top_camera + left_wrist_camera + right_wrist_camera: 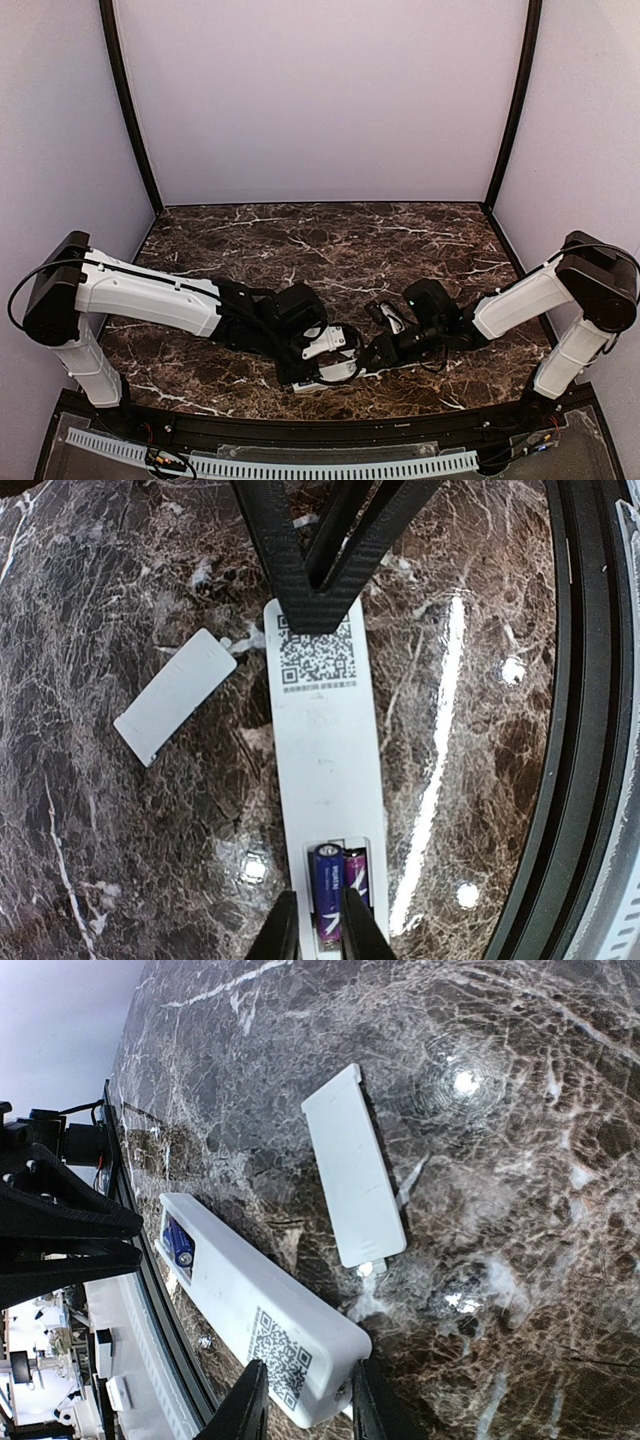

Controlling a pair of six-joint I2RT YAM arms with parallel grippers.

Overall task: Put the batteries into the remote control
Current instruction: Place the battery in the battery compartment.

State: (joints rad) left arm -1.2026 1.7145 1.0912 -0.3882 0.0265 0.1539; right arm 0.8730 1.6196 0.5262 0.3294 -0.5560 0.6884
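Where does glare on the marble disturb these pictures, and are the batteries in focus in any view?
Left wrist view: a long white glare streak and bright spots on the table, but the batteries and the remote control look sharp. Right wrist view: two glare spots. Top external view: even light, no strong glare, batteries not visible.

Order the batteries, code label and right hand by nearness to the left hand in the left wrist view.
1. batteries: right at the left hand, bottom of view.
2. code label: farther up the remote.
3. right hand: at the remote's far end.
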